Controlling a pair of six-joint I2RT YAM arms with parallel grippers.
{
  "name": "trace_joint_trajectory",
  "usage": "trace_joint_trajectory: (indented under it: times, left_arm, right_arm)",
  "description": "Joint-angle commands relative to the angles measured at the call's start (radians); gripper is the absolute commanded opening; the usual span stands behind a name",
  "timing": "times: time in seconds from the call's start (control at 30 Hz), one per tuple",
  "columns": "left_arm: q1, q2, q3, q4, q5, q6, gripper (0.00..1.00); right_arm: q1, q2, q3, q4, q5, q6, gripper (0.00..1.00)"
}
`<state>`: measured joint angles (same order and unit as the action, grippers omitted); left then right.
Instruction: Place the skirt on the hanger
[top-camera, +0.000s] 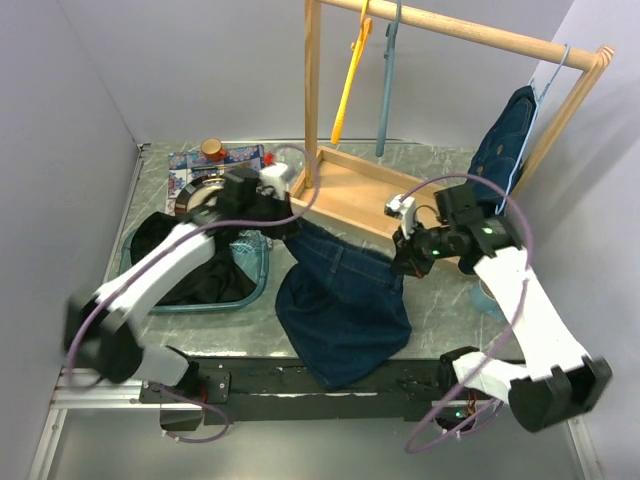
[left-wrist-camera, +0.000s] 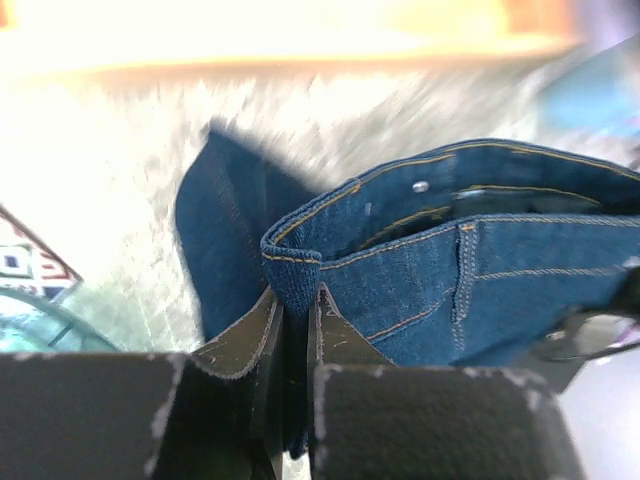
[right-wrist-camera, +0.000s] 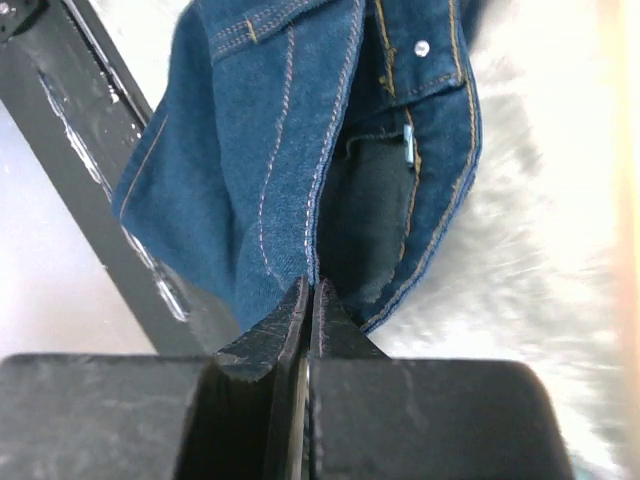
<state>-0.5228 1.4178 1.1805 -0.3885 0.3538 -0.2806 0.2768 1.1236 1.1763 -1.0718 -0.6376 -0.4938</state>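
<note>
- step in hand (judged): grasp and spread; both arms hold the skirt (top-camera: 345, 300) by its waist end, and no hanger is engaged yet
- left gripper (top-camera: 285, 215): jaws pinched almost together on a folded corner of the waistband, denim sandwiched between the pads; it sits at the front-left corner of the wooden rack (top-camera: 350, 190)
- right gripper (top-camera: 405, 258): jaws closed to a thin slit on the opposite edge of the skirt along a side seam, just in front of the rack base, toward its right end
- skirt position: the waistband spans between the two grippers along the front edge of the rack base; the rest drapes away from the rack toward the arm bases
- hangers: a yellow hanger (top-camera: 350, 75) and a blue-grey hanger (top-camera: 387, 80) hang bare from the rack's top rail; a pale blue hanger (top-camera: 548, 80) at the rail's right end already carries a dark denim garment (top-camera: 505, 140)
- next move (judged): raise the waistband toward the rail and keep it taut; with both grippers occupied, bringing a bare hanger to the waistband will need one grip released
- materials: the skirt is dark blue denim, stiff enough to hold a fold, with tan topstitching, a metal rivet and a belt loop; the rack is pale smooth wood with a round rail
</note>
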Motion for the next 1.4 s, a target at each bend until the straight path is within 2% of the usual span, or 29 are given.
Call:
trace_joint_trajectory:
  times: [0.0,0.1,0.2,0.33,0.47,0.6,0.77,0.93,1.07,1.2,1.37]
  left_arm:
    - [0.026,-0.265,-0.048,0.111,0.028,-0.055,0.01]
    - [0.03,-0.392,-0.056,0.166,0.028,-0.084,0.01]
    - [0.03,-0.457,-0.015,0.194,0.051,-0.103,0.01]
    - [0.03,-0.477,0.076,0.212,0.123,-0.143,0.01]
    - [0.03,-0.479,0.14,0.243,0.198,-0.186,0.01]
    - [0.03,-0.528,0.126,0.318,0.263,-0.278,0.01]
    - [0.029,-0.585,0.137,0.349,0.263,-0.348,0.01]
    - [0.029,-0.571,0.148,0.274,0.203,-0.33,0.01]
    - [0.03,-0.556,0.085,0.296,0.162,-0.336,0.01]
    - [0.03,-0.52,0.022,0.295,0.056,-0.345,0.01]
    - [0.03,-0.419,-0.088,0.373,-0.022,-0.325,0.01]
  right_arm:
    - [-0.002,-0.119,0.144,-0.089,-0.011,-0.117,0.0]
    - [-0.002,-0.181,0.244,-0.083,0.053,-0.16,0.0]
    - [-0.004,-0.231,0.313,-0.056,0.131,-0.184,0.0]
    - [-0.004,-0.265,0.39,-0.036,0.176,-0.181,0.0]
    - [-0.014,-0.297,0.468,-0.043,0.161,-0.186,0.0]
    - [-0.05,-0.318,0.54,-0.066,0.109,-0.198,0.0]
    - [-0.114,-0.343,0.605,-0.09,0.049,-0.193,0.0]
    - [-0.114,-0.332,0.563,-0.021,0.13,-0.15,0.0]
    - [-0.116,-0.317,0.504,0.022,0.162,-0.138,0.0]
    - [-0.116,-0.288,0.445,0.062,0.2,-0.132,0.0]
    - [-0.116,-0.237,0.321,0.197,0.3,-0.124,0.0]
